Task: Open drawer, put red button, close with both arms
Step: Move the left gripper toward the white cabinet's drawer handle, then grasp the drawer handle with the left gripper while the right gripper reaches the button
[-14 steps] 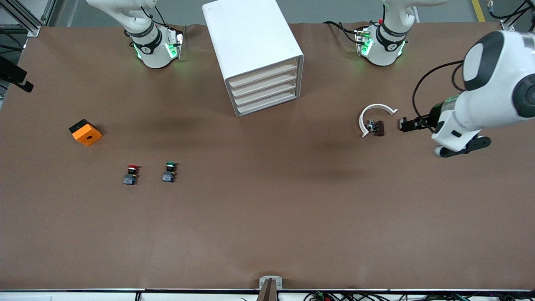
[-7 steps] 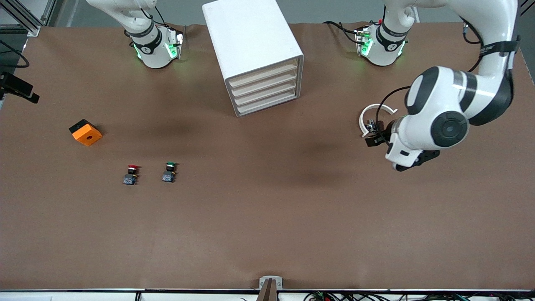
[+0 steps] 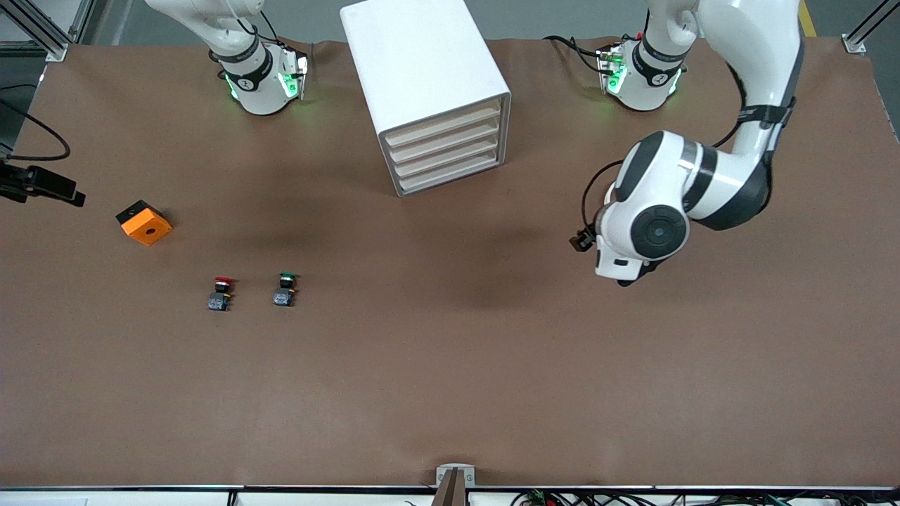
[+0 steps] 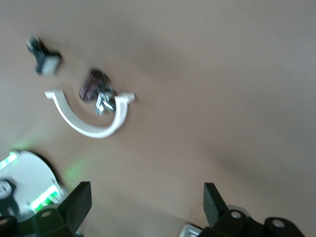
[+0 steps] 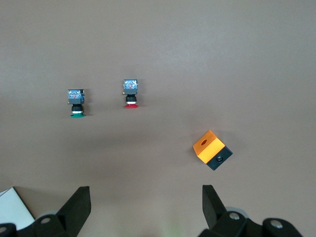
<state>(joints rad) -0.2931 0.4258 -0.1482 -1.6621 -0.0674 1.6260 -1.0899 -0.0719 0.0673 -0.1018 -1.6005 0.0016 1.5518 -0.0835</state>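
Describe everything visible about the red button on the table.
The red button is a tiny push-button switch: a round red cap on a black collar, with a blue-grey body. It lies on its side on the brown table, cap pointing toward the robots' bases. It sits beside the alike green button, toward the right arm's end, nearer the front camera than the orange block. Nothing touches it.

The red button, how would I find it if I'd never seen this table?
Start at the white cabinet, then look toward the right arm's end of the table, nearer the front camera than the orange block. Two tiny switches stand side by side there. The red button has the red cap; its twin, the green button, has a green one.
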